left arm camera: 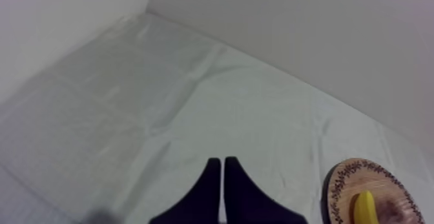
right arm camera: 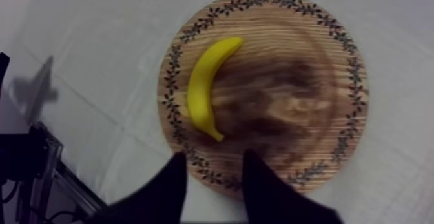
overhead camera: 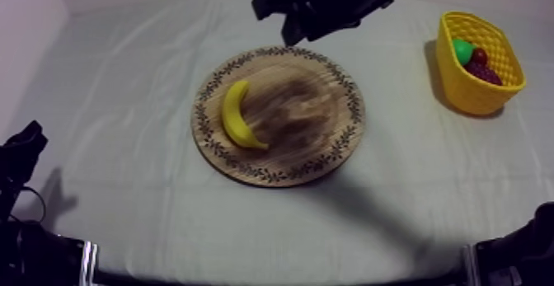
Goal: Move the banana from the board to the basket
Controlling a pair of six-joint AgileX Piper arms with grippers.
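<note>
Hovering above the round wooden board (overhead camera: 313, 133) at its 12 o'clock rim in the top view, my right gripper (right arm camera: 214, 155) has its two black fingers (right arm camera: 173, 191) partly open with nothing between them. In the right wrist view those fingers frame the nearest stretch of the patterned rim, and the banana (right arm camera: 206, 88) lies just beyond them, untouched. The banana rests flat on the board, on its 9 o'clock half in the top view, its curved back toward the rim. The yellow basket (overhead camera: 466, 91) stands on the worktop (overhead camera: 124, 100) at about 2 o'clock from the board, well apart from it. A green fruit (overhead camera: 462, 50), a small red fruit (overhead camera: 479, 56) and a dark bunch of grapes (overhead camera: 485, 73) lie inside it. My left gripper (left arm camera: 221, 162) sits low at about 8 o'clock from the board over bare worktop, its fingers pressed together into a narrow wedge, holding nothing.
</note>
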